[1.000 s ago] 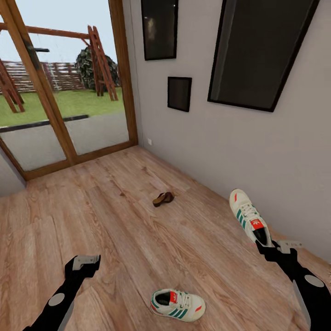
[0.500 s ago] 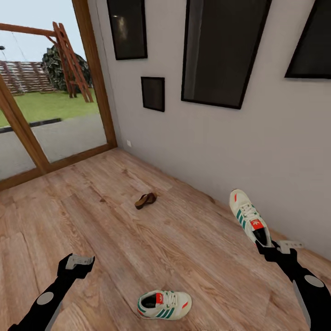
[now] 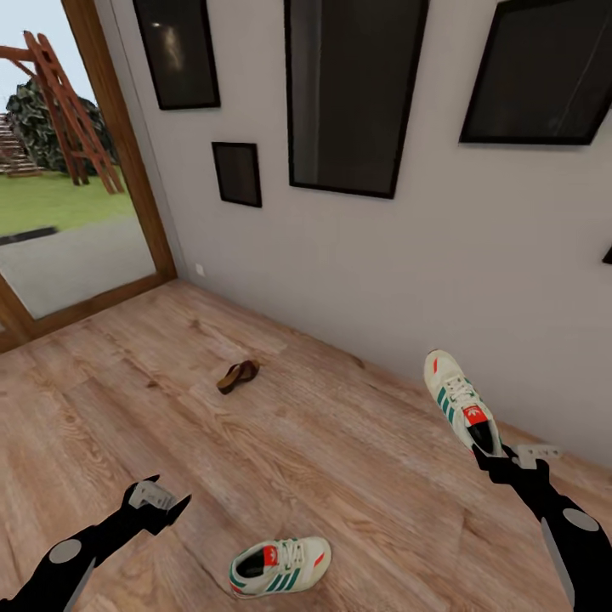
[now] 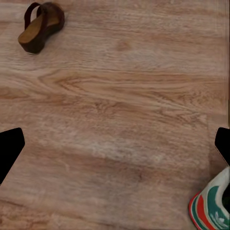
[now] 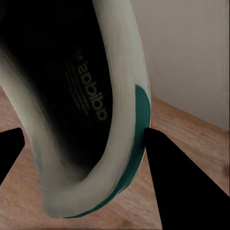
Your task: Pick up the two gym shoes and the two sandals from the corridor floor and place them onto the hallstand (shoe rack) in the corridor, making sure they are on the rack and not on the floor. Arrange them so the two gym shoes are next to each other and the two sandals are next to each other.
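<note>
The right gripper clamps one gym shoe by its heel, aloft near the wall. The left gripper hangs wide over the corridor floor, near the second gym shoe. One sandal lies farther off, toward the wall.

One gym shoe raised off the corridor floor, other gym shoe upright on it, sandal right side up.

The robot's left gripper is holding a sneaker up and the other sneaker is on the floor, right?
Not quite: the right gripper holds the raised sneaker, as the head view shows. The left gripper is open and empty. The other sneaker does lie on the floor.
</note>
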Controlling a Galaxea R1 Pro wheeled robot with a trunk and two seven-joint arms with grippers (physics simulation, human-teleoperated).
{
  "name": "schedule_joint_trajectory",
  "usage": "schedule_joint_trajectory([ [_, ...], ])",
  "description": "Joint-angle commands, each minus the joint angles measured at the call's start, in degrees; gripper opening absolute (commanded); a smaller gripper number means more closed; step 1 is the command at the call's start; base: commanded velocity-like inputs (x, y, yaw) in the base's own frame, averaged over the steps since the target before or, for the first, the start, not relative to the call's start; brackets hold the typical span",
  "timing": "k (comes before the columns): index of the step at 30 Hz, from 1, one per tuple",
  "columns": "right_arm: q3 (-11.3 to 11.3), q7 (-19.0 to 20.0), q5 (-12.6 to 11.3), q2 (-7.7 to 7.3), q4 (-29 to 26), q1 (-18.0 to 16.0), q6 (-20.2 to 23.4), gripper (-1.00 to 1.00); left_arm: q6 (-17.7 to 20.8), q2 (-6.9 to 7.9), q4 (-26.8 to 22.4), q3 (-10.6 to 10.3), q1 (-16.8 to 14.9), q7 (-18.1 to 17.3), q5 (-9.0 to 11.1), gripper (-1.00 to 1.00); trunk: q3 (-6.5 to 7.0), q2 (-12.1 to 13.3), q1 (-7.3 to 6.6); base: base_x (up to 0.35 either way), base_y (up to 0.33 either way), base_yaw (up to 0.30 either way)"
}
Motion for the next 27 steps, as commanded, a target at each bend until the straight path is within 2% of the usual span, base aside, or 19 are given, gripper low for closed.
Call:
schedule_joint_trajectory([
  [1, -0.2, 0.4, 0.5, 0.06, -0.1, -0.1, 0.2, -1.0, -0.4, 0.04, 0.0, 0.2, 0.0, -0.2, -0.7, 1.0, -0.05, 0.0, -0.01, 0.0, 0.0, -0.266],
  [12, -0.2, 0.4, 0.5, 0.05, -0.1, 0.0, 0.2, -1.0, -0.5, 0.4, 0.0, -0.1, 0.1, -0.6, -1.8, 1.0, -0.05, 0.0, -0.01, 0.0, 0.0, -0.246],
  [14, -0.2, 0.4, 0.5, 0.06, -0.1, -0.1, 0.2, -1.0, -0.5, 0.49, 0.0, -0.1, 0.0, -3.7, -4.6, 1.0, -0.05, 0.0, -0.01, 0.0, 0.0, -0.087],
  [15, -0.2, 0.4, 0.5, 0.06, -0.1, -0.1, 0.2, -1.0, -0.4, 0.51, 0.0, 0.0, 0.0, -4.4, -5.3, 1.0, -0.05, 0.0, -0.01, 0.0, 0.0, -0.05],
  [16, -0.2, 0.4, 0.5, 0.06, -0.1, -0.1, 0.2, -1.0, -0.4, 0.5, 0.0, 0.1, 0.0, -6.7, -7.4, 1.0, -0.05, 0.0, -0.01, 0.0, 0.0, -0.025],
  [18, -0.2, 0.4, 0.5, 0.05, -0.1, -0.1, 0.2, -1.0, -0.3, 0.48, 0.0, 0.3, 0.0, -9.3, -10.0, 1.0, -0.05, 0.0, -0.01, 0.0, 0.0, -0.012],
  [22, -0.2, 0.4, 0.5, 0.04, -0.2, -0.1, 0.2, -1.0, -0.3, 0.48, 0.0, 0.4, 0.3, -10.4, -11.3, 1.0, -0.05, 0.0, -0.01, 0.0, 0.0, -0.003],
  [27, -0.2, 0.4, 0.5, 0.05, -0.1, -0.1, 0.2, -1.0, -0.4, 0.47, 0.0, 0.4, 0.6, -10.6, -11.5, 1.0, -0.05, 0.0, -0.01, 0.0, 0.0, -0.012],
])
